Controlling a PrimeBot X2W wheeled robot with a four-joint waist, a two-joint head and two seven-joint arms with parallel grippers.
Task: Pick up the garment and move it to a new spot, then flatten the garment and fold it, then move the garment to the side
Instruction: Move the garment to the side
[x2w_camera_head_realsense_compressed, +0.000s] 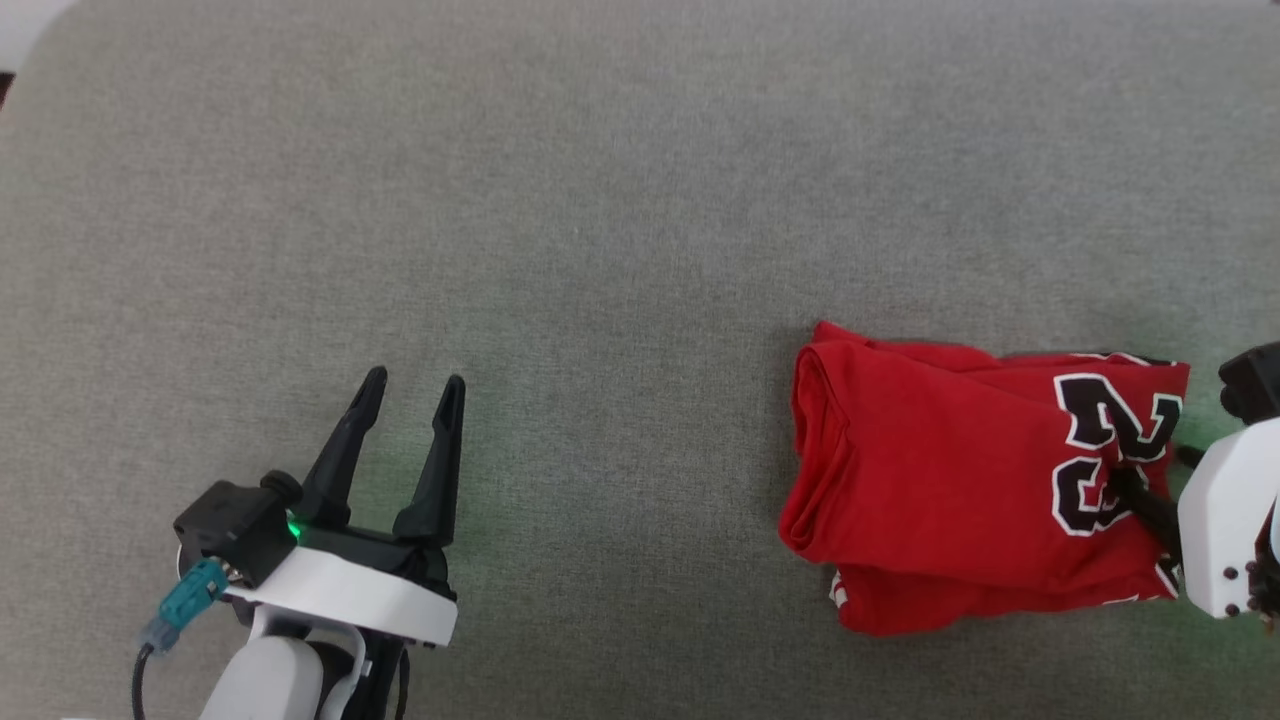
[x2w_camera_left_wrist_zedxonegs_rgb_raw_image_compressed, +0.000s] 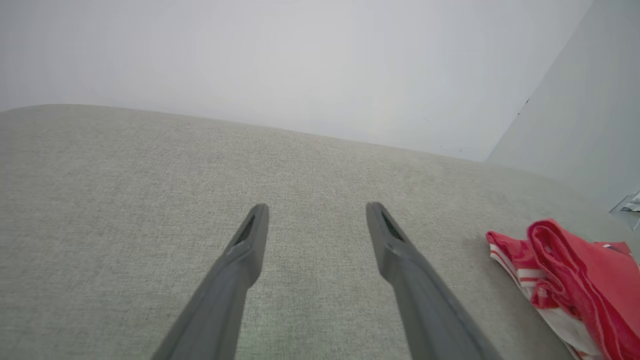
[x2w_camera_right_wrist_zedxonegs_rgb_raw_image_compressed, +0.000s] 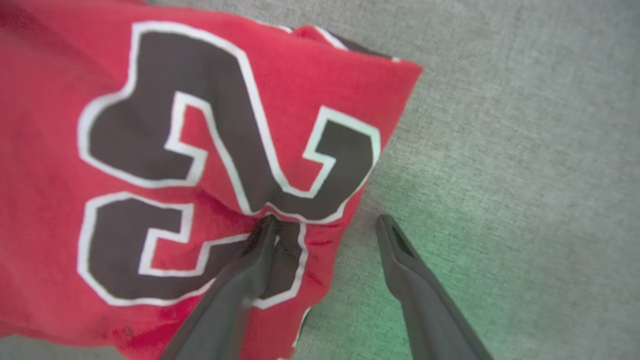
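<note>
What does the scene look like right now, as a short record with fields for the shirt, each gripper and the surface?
garment: red jersey T-shirt, folded, number 23 facing up, lying at the robot's right
left gripper: open, holding nothing, over bare surface, well apart from the shirt
right gripper: open, one fingertip on the number, the other beside the shirt's edge over the surface
surface: grey fabric surface
</note>
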